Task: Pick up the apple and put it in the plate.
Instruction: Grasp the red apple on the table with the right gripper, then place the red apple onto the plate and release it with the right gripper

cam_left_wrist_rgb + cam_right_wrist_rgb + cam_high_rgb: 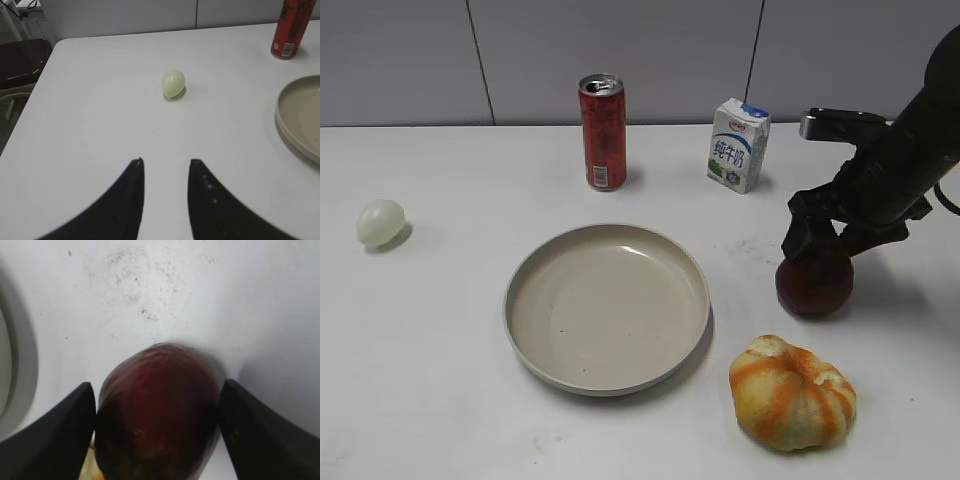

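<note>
The dark red apple (pixel 815 282) is low on the white table, right of the beige plate (pixel 605 305). My right gripper (pixel 832 243) comes down over its top, with a finger on each side. In the right wrist view the apple (pixel 157 410) fills the gap between the two black fingers of the right gripper (pixel 157 390), but they have not closed on it yet. The plate's rim shows at that view's left edge (pixel 7 365). My left gripper (pixel 166 161) is open and empty over bare table; it does not show in the exterior view. The plate's edge (pixel 300 115) lies to its right.
An orange-and-yellow striped pumpkin-like fruit (pixel 792 392) lies in front of the apple. A red can (pixel 602 132) and a milk carton (pixel 737 145) stand at the back. A pale whitish ball (pixel 381 222) lies at the far left, also in the left wrist view (pixel 173 82).
</note>
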